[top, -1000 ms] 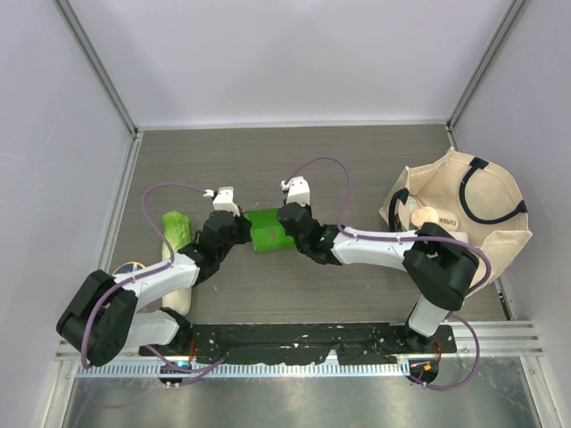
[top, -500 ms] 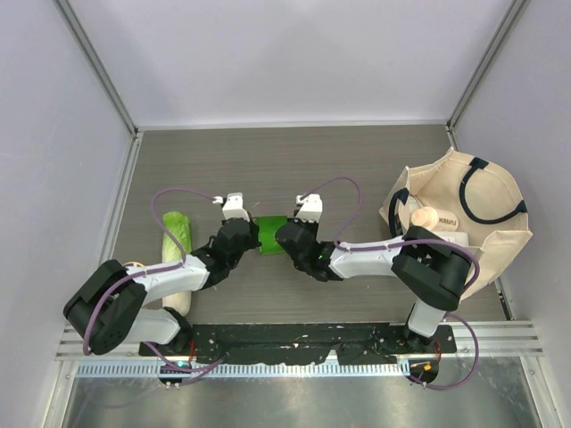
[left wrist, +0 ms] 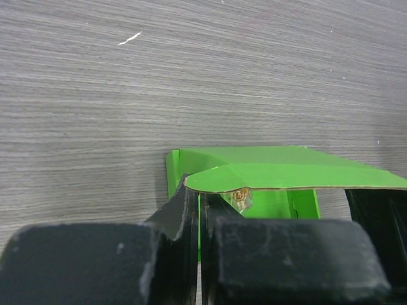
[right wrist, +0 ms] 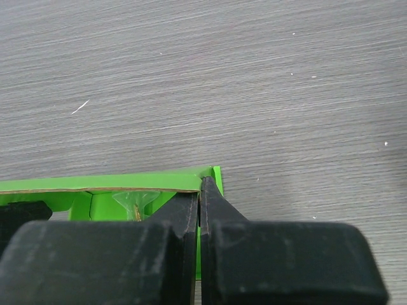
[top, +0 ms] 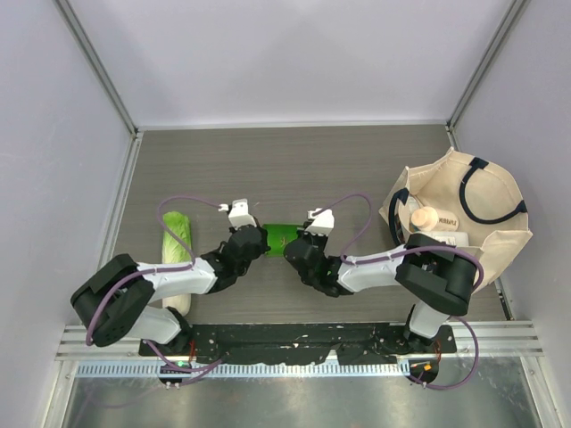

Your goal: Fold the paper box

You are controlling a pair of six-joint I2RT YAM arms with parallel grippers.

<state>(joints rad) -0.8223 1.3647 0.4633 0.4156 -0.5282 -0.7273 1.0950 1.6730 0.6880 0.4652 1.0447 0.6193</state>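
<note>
The bright green paper box (top: 278,234) sits between my two grippers near the table's middle, partly opened with a panel raised over its inside. My left gripper (top: 257,237) is shut on the box's left wall; in the left wrist view the green panel (left wrist: 286,170) spreads above my jaws (left wrist: 200,203). My right gripper (top: 298,242) is shut on the box's right wall; in the right wrist view the box (right wrist: 108,185) lies left of my jaws (right wrist: 200,190). Most of the box is visible between the grippers in the top view.
A pale-green and white cabbage (top: 177,254) lies at the left beside the left arm. A beige tote bag (top: 464,214) with a bottle inside stands at the right. Grey walls enclose the table.
Both grippers have drawn back toward the near edge with the box between them. The box looked wider and flatter one second ago; now a smaller green patch shows.
</note>
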